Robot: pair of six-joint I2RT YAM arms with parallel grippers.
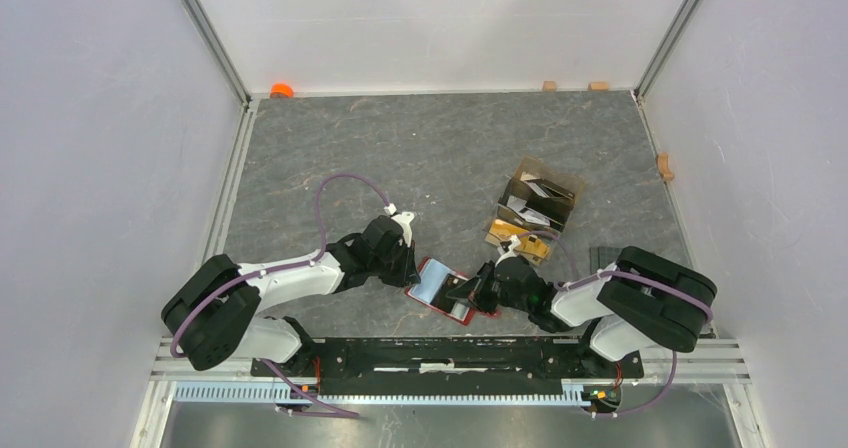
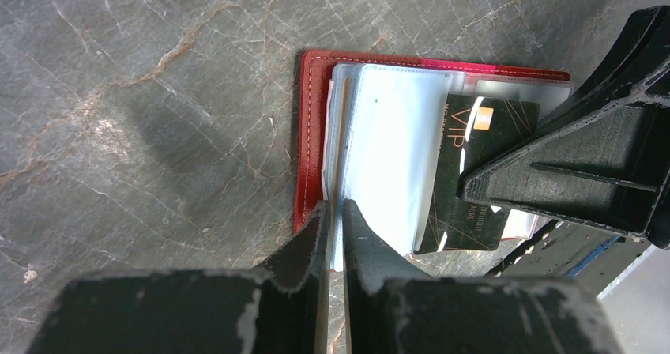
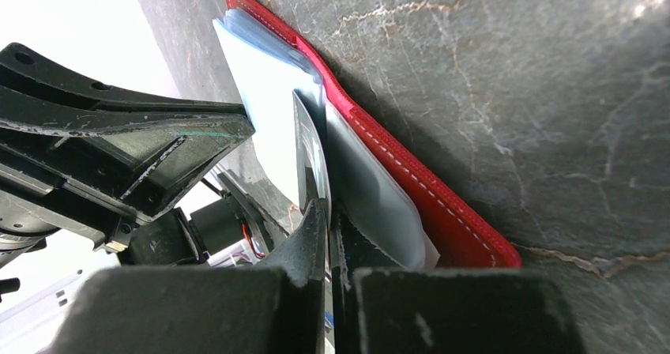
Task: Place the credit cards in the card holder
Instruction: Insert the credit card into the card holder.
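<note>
We judge dark card point(image 2: 474, 133) partway into card holder point(image 2: 310, 133), pinched by right gripper point(image 3: 325, 212); left gripper point(image 2: 336, 212) nips sleeve point(image 2: 341, 117).

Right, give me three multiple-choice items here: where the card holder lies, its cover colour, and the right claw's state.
1. The card holder lies: A at the far wall; B near the base rail; C inside a box.
2. Its cover is: A red; B blue; C tan.
3. The right claw is: A open over bare table; B shut on the dark card; C shut on an orange card.
B: it lies just before the rail. A: its stitched edge shows red. B: the card sits pinched.
</note>
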